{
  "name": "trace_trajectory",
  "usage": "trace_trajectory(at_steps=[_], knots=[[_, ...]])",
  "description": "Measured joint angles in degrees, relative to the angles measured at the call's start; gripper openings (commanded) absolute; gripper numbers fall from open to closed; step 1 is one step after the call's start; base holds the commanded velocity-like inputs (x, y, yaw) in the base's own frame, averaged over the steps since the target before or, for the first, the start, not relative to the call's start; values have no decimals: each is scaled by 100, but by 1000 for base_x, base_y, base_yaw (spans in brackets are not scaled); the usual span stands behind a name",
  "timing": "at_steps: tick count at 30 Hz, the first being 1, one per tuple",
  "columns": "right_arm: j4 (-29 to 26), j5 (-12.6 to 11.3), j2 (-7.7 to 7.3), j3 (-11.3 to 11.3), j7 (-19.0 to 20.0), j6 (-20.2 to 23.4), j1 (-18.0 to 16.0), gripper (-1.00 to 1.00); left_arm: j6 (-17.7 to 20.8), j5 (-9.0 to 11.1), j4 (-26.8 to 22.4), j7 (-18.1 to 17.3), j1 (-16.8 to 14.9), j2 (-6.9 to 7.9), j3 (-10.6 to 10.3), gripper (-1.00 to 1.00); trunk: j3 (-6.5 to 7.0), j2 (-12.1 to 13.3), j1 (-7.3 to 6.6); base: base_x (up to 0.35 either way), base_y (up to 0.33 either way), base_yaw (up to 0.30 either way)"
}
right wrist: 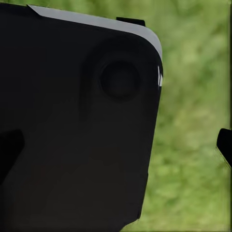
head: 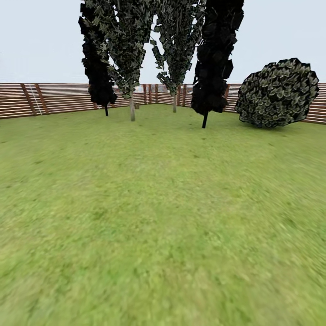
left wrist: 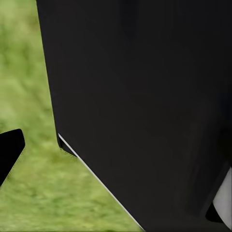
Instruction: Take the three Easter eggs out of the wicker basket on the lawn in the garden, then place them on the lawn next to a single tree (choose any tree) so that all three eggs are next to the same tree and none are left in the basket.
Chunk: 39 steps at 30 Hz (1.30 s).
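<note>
Head view: lawn (head: 163,217) fills lower frame; pale-trunked tree (head: 132,106) upper left, fence (head: 59,97) behind. Finger state of both grippers: cannot tell.

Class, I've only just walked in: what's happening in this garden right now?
Nothing is being handled at the moment. The head view looks across the lawn toward pale-trunked trees, near-black trees, a round bush and a slatted fence. Both wrist views show dark robot casing above grass, so whether either tool is open is unclear.
</note>
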Motion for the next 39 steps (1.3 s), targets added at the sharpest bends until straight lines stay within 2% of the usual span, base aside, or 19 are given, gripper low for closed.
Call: trace_trajectory(at_steps=[39], knots=[[-2,0,0,-1,0,0,0,100,1,0,0,0,0,8,0,100,0,0,0,325,0,0]])
